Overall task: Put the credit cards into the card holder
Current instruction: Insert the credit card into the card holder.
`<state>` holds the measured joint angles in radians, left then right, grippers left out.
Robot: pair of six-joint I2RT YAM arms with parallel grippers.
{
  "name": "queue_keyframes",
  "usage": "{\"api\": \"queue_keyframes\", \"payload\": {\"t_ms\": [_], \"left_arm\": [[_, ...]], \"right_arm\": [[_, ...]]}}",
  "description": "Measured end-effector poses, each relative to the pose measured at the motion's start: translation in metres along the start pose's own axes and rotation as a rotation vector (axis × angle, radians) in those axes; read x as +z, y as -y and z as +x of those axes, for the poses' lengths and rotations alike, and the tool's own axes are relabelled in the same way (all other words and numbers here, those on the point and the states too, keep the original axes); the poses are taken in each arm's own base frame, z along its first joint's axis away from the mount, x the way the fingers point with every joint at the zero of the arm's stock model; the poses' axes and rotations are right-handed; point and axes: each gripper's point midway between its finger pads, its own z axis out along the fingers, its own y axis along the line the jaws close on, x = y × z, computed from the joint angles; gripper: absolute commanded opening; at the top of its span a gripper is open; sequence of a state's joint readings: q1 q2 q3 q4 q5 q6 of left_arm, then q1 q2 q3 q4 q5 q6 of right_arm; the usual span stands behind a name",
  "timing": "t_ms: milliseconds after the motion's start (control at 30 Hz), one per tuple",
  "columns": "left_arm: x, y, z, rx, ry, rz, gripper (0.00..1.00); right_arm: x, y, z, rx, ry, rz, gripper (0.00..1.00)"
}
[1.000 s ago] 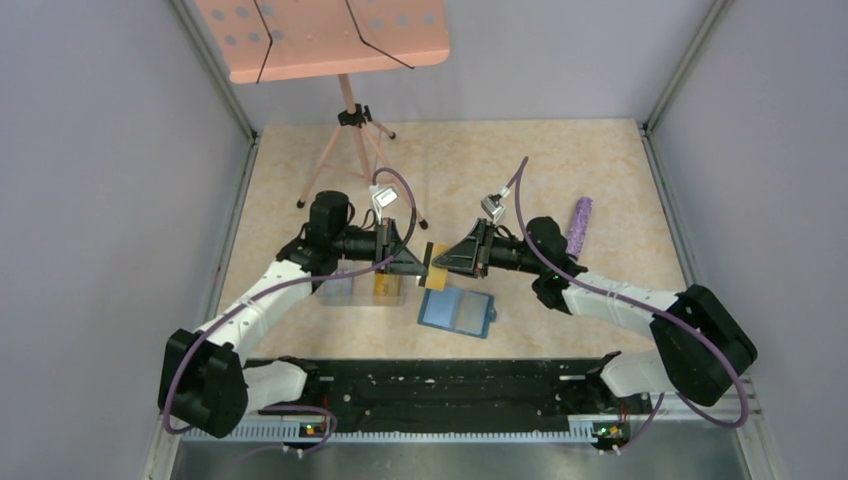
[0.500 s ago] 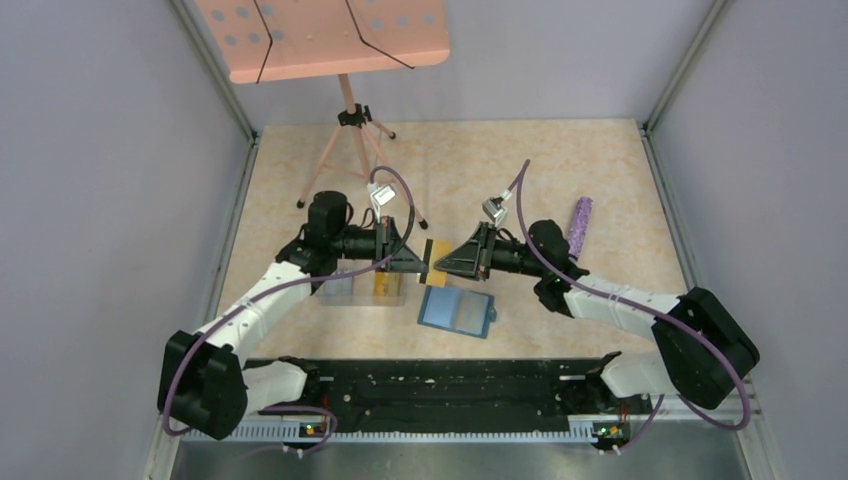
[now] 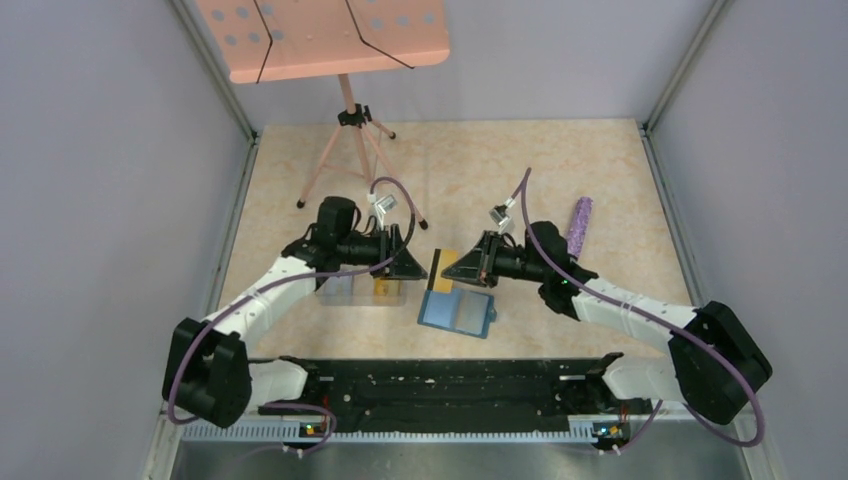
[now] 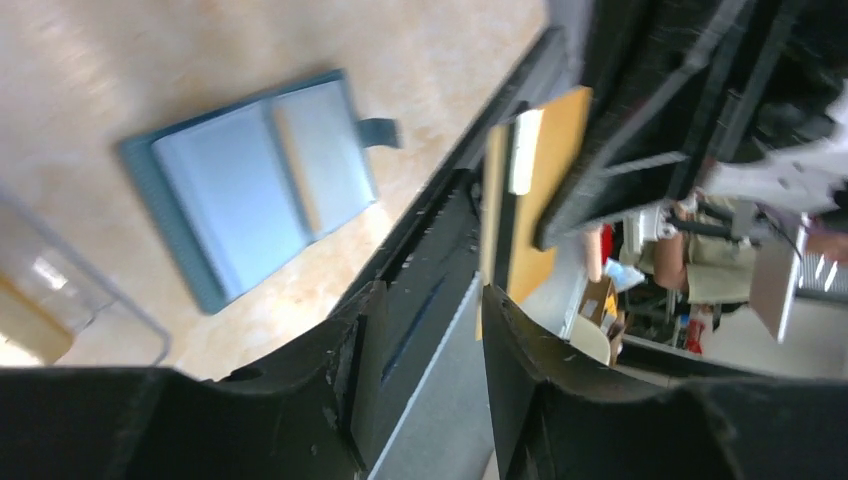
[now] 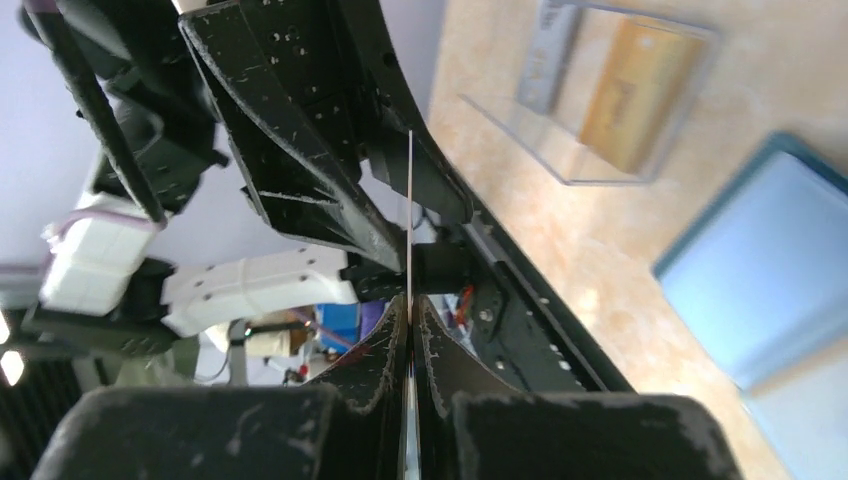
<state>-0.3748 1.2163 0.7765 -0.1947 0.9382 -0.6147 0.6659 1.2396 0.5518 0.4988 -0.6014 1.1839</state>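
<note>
Yellow card (image 3: 437, 271): a card with a black stripe is hanging in the air between the two hands, lying roughly flat just over the far left corner of the wallet; whether it is touching the wallet cannot be told.
Right hand (image 5: 410, 312): it is pinching the yellow card, fingers pressed tight on it, with the card showing edge-on as a thin line running out past the fingertips.
Left hand (image 4: 430, 300): its fingers are standing partly apart with nothing between them, pointing at the card from just beside it.
Wallet (image 3: 457, 311): the teal wallet is lying open and flat on the worktop (image 3: 600, 180), pale blue slots facing up and its little tab sticking out on the right.
Other cards: a gold card (image 5: 630, 95) and a grey-blue card (image 5: 555, 40) are sitting inside the clear box (image 3: 352, 296), to the left of the wallet and under the left arm.
Surroundings: a pink music stand (image 3: 330, 35) is standing at the far left, and a purple roll (image 3: 579, 226) is lying on the right.
</note>
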Motion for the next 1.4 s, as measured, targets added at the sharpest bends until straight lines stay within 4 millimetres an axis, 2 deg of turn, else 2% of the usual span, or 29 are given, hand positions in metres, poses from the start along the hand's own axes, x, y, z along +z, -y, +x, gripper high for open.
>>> {"api": "queue_keyframes", "payload": {"t_ms": [233,333,667,867,1167,1333,1400], "left_arm": [[0.016,-0.085,0.022,-0.13,-0.136,-0.337,0.55],[0.024,-0.101,0.03,-0.12,-0.215,-0.424,0.57],[0.054,-0.123,0.027,0.032,-0.335,-0.616,0.58],[0.061,-0.143,0.044,0.008,-0.396,-0.671,0.57],[0.079,-0.126,0.066,-0.134,-0.418,-0.509,0.46],[0.081,-0.124,0.067,-0.148,-0.417,-0.495,0.46],[0.08,-0.126,0.067,-0.145,-0.415,-0.506,0.41]], "right_arm": [[-0.018,0.056,0.009,0.057,0.027,0.283,0.0],[-0.029,0.07,0.012,0.073,0.042,0.358,0.0],[-0.056,0.11,0.031,0.126,0.043,0.506,0.0],[-0.062,0.118,0.036,0.12,0.026,0.542,0.0],[-0.072,0.13,0.031,0.106,0.03,0.584,0.0],[-0.076,0.134,0.028,0.082,0.027,0.596,0.0],[-0.076,0.135,0.028,0.068,0.022,0.595,0.0]]}}
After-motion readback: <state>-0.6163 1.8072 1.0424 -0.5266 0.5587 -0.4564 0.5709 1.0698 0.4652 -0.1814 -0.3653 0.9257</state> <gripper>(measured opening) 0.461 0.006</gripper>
